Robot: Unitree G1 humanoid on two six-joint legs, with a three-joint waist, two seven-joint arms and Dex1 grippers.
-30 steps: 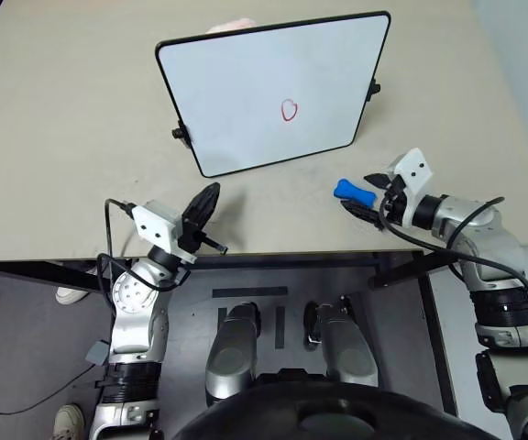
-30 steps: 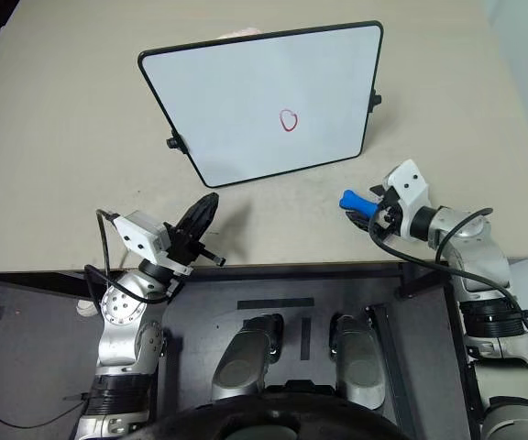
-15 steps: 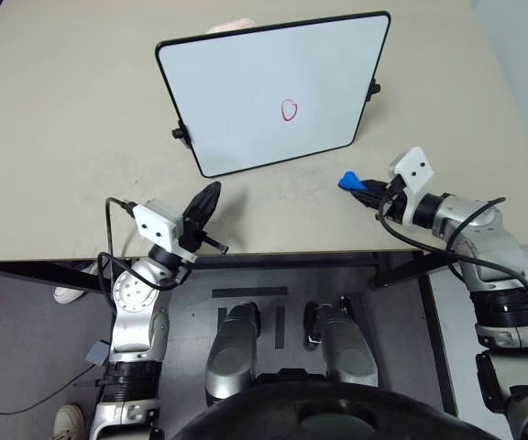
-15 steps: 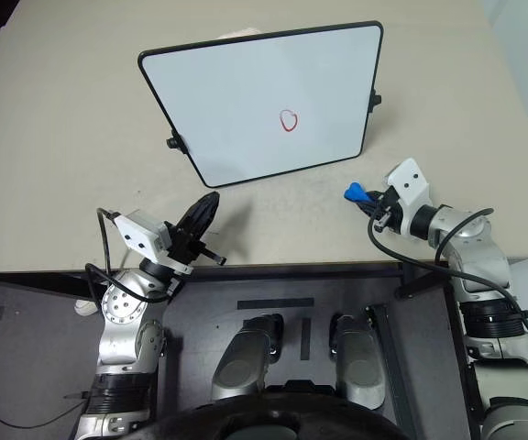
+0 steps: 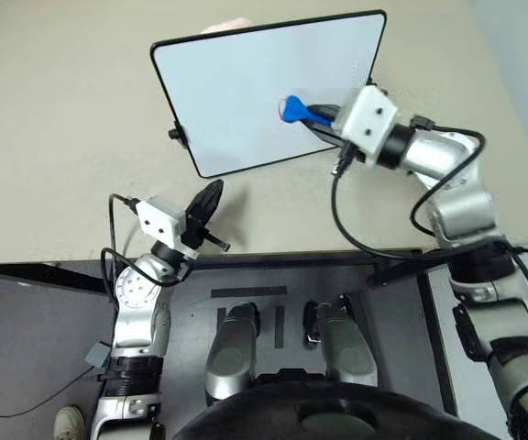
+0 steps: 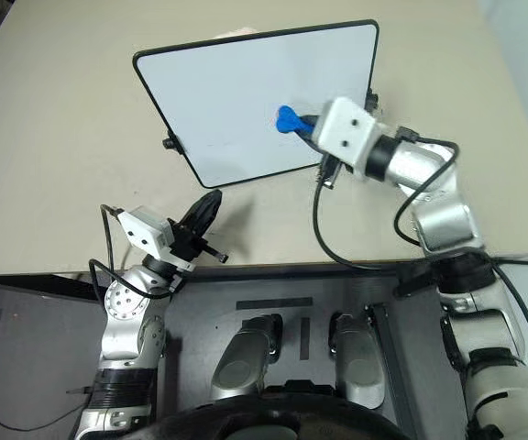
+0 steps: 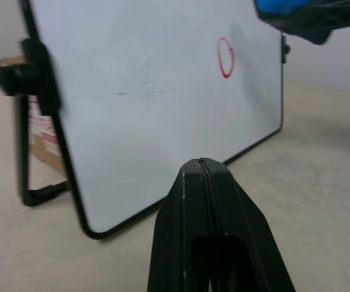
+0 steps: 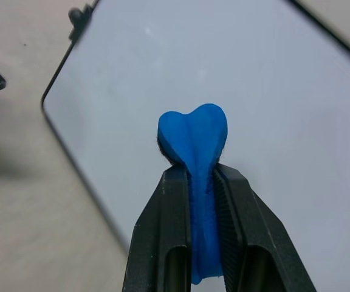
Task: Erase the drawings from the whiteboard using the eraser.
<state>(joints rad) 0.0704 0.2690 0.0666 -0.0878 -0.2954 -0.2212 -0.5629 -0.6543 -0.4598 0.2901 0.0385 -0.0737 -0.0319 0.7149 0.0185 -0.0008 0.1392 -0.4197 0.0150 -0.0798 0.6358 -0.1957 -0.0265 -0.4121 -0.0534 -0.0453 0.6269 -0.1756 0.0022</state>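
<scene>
The whiteboard stands tilted on the beige table, its face toward me. My right gripper is held up in front of the board, shut on the blue eraser. In the right wrist view the eraser is squeezed between the two black fingers, its lumpy tip sticking out toward the board. The drawing, a small red loop, shows in the left wrist view just below the eraser; the eraser covers it from the head. My left gripper rests shut near the table's front edge, holding nothing.
Black knobs stick out at the board's sides. A pale object peeks from behind the board's top edge. The table's front edge runs just behind my left gripper. Open tabletop lies left of the board.
My right gripper closed on the eraser, lifted it off the table and swung up and left to the front of the board, over the red loop. The left arm stayed put.
</scene>
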